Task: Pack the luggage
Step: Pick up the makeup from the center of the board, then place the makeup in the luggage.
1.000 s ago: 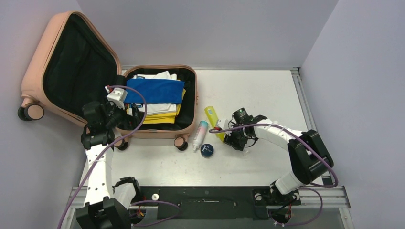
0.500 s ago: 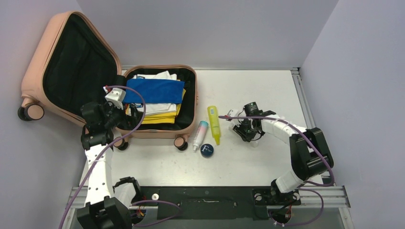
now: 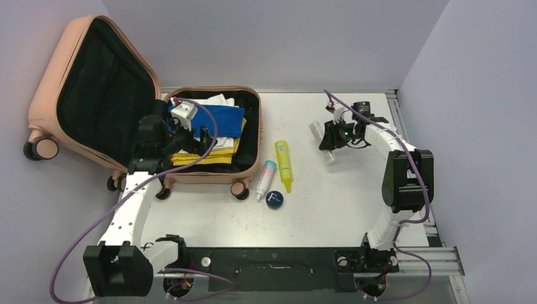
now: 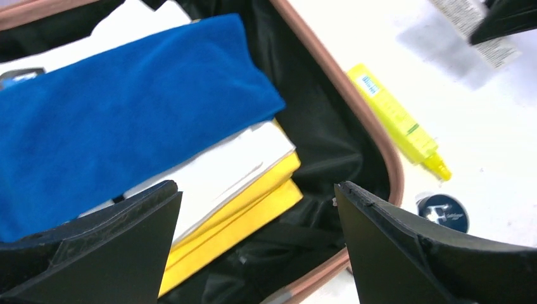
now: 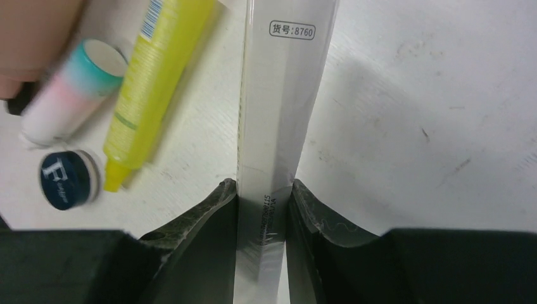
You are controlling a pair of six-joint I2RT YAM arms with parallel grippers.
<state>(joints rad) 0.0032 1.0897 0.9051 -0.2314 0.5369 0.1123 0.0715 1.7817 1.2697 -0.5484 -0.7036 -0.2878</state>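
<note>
Seeing luggage [image 3: 215, 89] lying open at tabletop [image 3: 329, 209] left, blue towel [image 4: 126, 114] topping the stack. Now hovering left claw [image 4: 256, 190] over it, spread wide, empty. Right claw [image 5: 263, 190]: just clamped on flat white packet [image 5: 285, 95], lifting away from yellow tube [image 3: 283, 163]. Probably carrying it in next.

We are looking at a robotics lab cell, not a lived-in room. A white table [image 3: 354, 215] is boxed in by plain lavender-grey partition walls [image 3: 272, 38], with aluminium rails [image 3: 446, 256] along its edges. A left arm [image 3: 130, 209] and a right arm [image 3: 399, 183] are bolted to a black base plate [image 3: 272, 259], and purple cables [image 3: 66, 258] trail loose.
</note>
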